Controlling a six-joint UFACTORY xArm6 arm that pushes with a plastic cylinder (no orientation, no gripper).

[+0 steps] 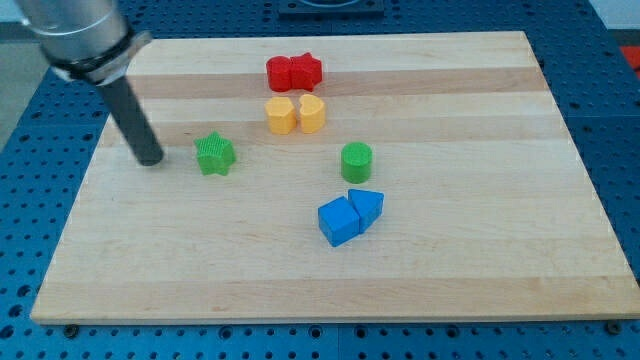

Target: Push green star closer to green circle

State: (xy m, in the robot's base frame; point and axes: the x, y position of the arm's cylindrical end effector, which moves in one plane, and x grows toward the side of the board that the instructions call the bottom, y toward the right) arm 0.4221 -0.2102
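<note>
Camera view shows your tip [150, 160] moving just left of the green star-shaped block [214, 154], not touching, holding nothing since it's only a rod. That star sits well left of the green round cylinder block [356, 161], so basically the whole push is left. No containers, just the wooden board [500, 250].

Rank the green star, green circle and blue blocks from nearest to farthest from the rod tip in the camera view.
My tip is at the board's left side.
1. Green star: just to the tip's right, apart from it.
2. Green circle: further right, mid-board.
3. Blue blocks: right and toward the view's bottom, slightly beyond the circle.
</note>
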